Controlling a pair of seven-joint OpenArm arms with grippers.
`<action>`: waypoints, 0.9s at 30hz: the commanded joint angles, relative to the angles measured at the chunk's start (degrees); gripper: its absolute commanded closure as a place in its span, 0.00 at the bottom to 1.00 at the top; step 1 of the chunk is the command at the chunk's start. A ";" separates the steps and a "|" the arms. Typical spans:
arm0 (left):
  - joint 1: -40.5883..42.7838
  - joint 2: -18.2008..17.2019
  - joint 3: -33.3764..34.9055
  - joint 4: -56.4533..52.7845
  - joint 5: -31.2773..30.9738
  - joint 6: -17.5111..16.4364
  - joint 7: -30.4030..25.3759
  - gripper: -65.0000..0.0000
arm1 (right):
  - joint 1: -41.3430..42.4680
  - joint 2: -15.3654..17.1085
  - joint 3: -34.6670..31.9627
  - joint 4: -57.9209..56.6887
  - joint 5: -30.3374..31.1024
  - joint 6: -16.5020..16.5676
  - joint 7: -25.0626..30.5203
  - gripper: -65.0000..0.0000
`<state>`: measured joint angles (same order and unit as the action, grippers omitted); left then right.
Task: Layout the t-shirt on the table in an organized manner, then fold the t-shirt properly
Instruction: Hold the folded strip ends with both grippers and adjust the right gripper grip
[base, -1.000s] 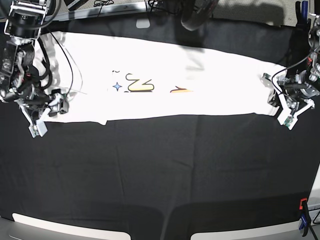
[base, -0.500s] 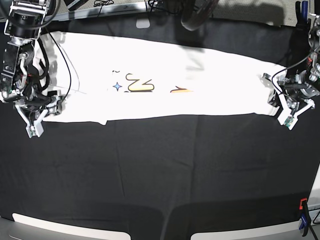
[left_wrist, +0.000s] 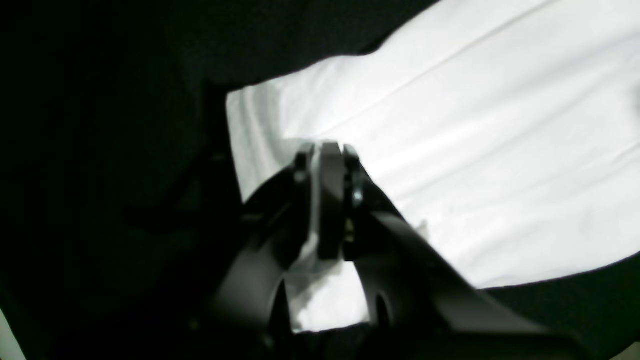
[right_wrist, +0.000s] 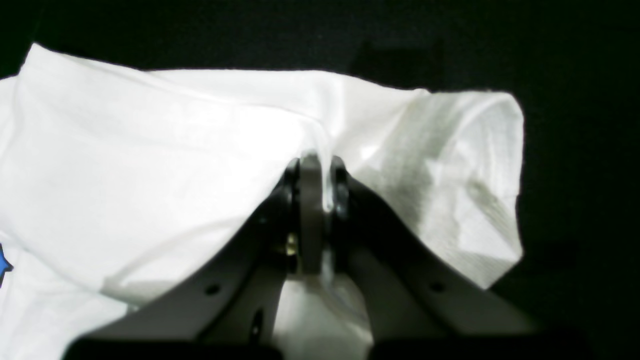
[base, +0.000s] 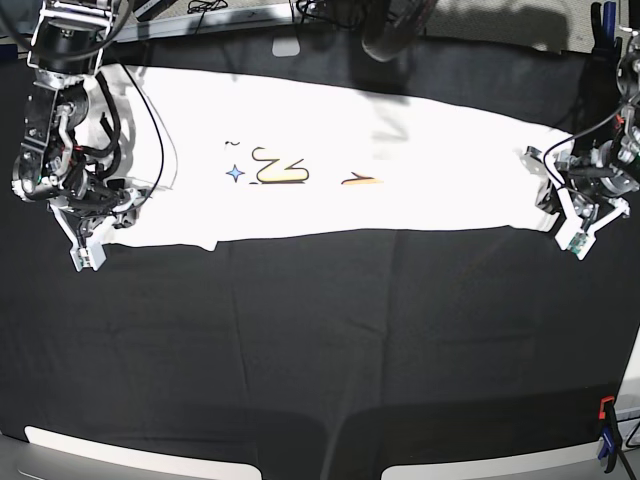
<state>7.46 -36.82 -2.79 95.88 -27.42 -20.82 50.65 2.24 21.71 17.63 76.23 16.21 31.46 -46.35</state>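
The white t-shirt (base: 400, 170) lies stretched out in a long band across the far half of the black table (base: 330, 340), with a blue star and yellow and orange print showing near its middle. My right gripper (base: 95, 235) is at the shirt's left end, shut on a pinched, tented fold of the cloth (right_wrist: 150, 165). My left gripper (base: 552, 205) is at the shirt's right end. In the left wrist view its fingers (left_wrist: 325, 165) are closed together on the edge of the white cloth (left_wrist: 475, 150).
An orange and blue clamp (base: 606, 445) sits at the front right table edge. A blue clamp (base: 600, 20) is at the far right corner. White panels (base: 130, 455) line the front edge. A dark rounded object (base: 385, 35) hangs over the far edge. Cables trail beside the right arm.
My right gripper has closed on the shirt's left end. The left gripper and the shirt's right end have not moved.
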 joint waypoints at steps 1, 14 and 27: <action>-0.68 -0.98 -0.61 0.98 -0.15 0.28 -0.74 1.00 | 0.90 0.66 0.20 0.79 0.22 0.28 0.44 1.00; -0.68 -0.98 -0.61 0.98 -0.15 0.28 -0.74 1.00 | 0.90 0.68 0.20 0.90 0.24 0.50 -3.26 0.77; -0.66 -0.98 -0.61 0.98 -0.31 0.28 -0.74 1.00 | 0.28 0.66 0.20 13.35 0.22 2.82 -7.54 1.00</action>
<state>7.46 -36.82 -2.79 95.90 -27.42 -20.82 50.68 1.72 21.56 17.65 88.62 16.05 34.24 -54.72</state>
